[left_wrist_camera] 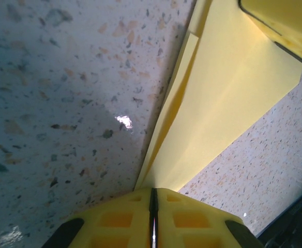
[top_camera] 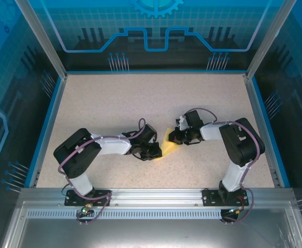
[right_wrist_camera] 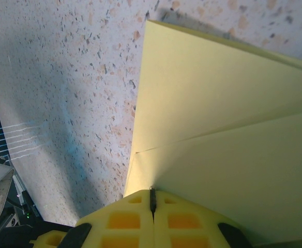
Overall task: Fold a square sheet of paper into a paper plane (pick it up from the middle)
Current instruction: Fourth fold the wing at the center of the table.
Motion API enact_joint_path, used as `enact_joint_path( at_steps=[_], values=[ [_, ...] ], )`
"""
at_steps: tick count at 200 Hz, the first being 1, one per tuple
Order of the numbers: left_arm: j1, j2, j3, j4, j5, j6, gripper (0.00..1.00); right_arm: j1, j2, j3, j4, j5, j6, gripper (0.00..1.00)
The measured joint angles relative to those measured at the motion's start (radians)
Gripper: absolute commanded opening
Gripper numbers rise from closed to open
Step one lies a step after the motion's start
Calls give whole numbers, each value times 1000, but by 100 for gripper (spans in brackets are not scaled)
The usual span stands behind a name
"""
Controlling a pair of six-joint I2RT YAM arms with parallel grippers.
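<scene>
The square sheet of paper is pale yellow and folded into a narrow, layered, pointed shape, held just above the table between the two arms. My left gripper is slightly open at its near tip. In the left wrist view the paper fans out from the slightly open left gripper, with a folded edge along its left side. My right gripper is shut on the other end. In the right wrist view the closed right gripper pinches layered paper with a crease across it. A yellow finger of the right gripper shows at the top right of the left wrist view.
The speckled table is bordered by a blue rim and transparent walls. Both arm bases stand at the near edge on a metal rail. Cables loop above each wrist.
</scene>
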Motion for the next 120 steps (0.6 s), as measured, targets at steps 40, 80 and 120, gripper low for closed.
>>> enact_joint_path(
  at_steps=[40, 80, 120],
  values=[
    [0, 0, -1, 5, 1, -1, 10, 0, 0, 0, 0, 0, 0, 3],
    [0, -21, 6, 13, -1, -2, 9, 0, -1, 0, -1, 2, 0, 3],
    [0, -21, 43, 29, -29, -4, 6, 0, -1, 0, -1, 2, 0, 2]
  ],
)
